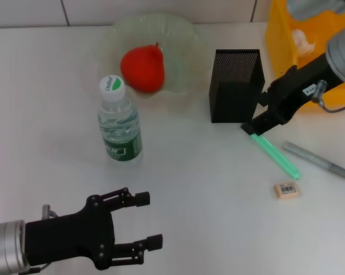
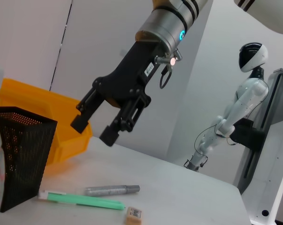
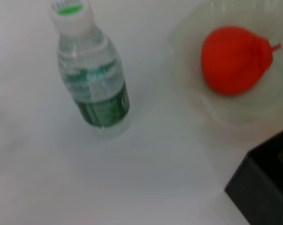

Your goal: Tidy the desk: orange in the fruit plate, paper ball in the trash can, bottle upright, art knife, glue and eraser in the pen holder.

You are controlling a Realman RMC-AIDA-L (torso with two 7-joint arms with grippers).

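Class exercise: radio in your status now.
Right gripper open above glue, beside pen holder. Left gripper open, idle. Glue still on desk.

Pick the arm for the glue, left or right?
Right. The right gripper hangs open above the glue beside the pen holder; the left gripper is far off, in front of the bottle.

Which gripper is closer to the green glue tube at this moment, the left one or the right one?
The right. The right gripper hovers open above the glue at its capped end, beside the pen holder. The left gripper is open far off, at the desk's near edge.
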